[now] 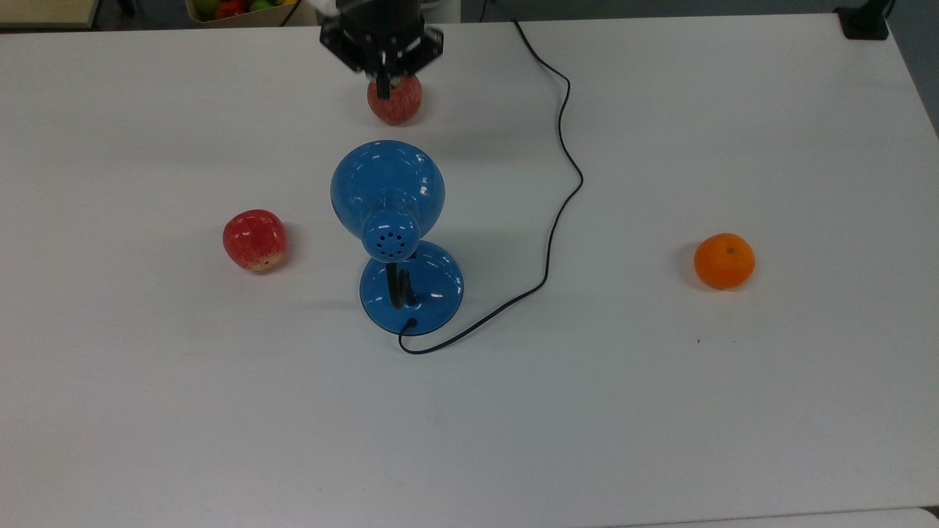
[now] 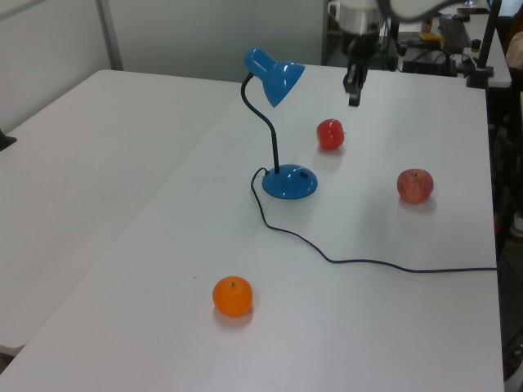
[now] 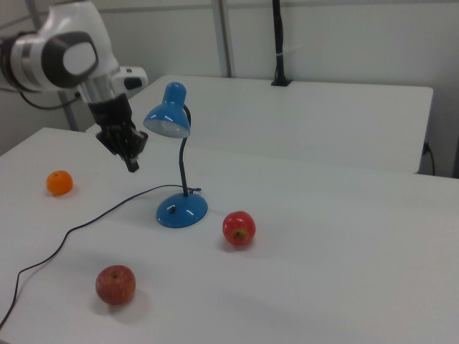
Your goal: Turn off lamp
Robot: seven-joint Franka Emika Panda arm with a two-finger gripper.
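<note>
The lamp (image 1: 396, 235) stands mid-table (image 1: 733, 411), between the top view's left apple (image 1: 254, 240) and right orange (image 1: 724, 261). Your gripper (image 2: 354, 100) hangs raised above the far apple (image 2: 330, 134), fingers nearly together, holding nothing.

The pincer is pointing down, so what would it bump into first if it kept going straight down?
Probably the red apple or the white table beside it. The pincer hangs above the apple in the top view, but the left view puts it a bit farther back, so depth is unclear.
</note>
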